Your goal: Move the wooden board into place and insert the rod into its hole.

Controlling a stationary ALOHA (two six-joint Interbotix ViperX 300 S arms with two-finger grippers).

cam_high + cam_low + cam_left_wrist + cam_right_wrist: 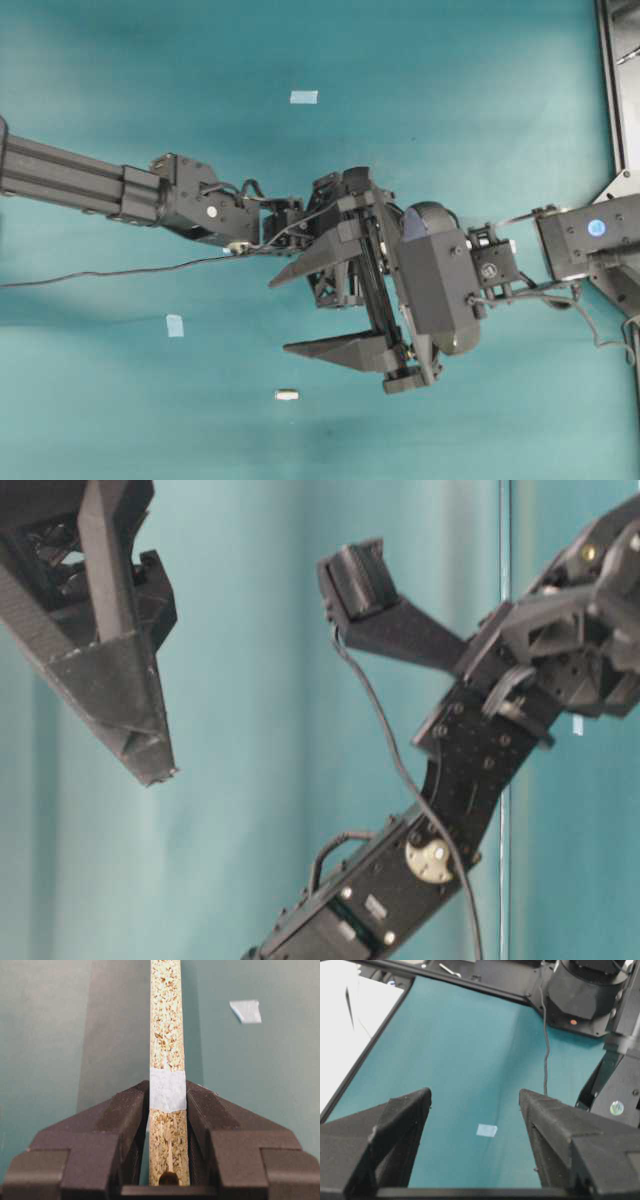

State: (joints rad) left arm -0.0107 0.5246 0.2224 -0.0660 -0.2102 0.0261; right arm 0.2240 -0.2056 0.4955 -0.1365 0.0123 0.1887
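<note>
The left claw (168, 1105) is clamped on the wooden board (166, 1035), its two black, ribbed, wedge-shaped fingers (125, 1115) pressing the board's opposite faces. The left wrist view shows the board edge-on: a narrow strip of coarse, speckled particle-board grain in tan and cream, running straight away from the camera above the surface (45, 1035), with a band of pale blue tape (168, 1090) wrapped across the edge right at the fingertips and a small dark round hole (168, 1178) at the near end. The board cannot be made out in the overhead view, where the arms cover it. That view alone shows the rod (287, 395), a small off-white cylinder lying on the matte teal surface, below and left of the right claw (300, 315) and well apart from it. Two flat pale-blue tape squares (304, 97) lie on the same surface. The right claw stands wide with nothing between its angular black fingers (402, 1125); its own wrist view confirms this, with one tape square visible through the gap. The table-level view shows only black arm links and a cable.
</note>
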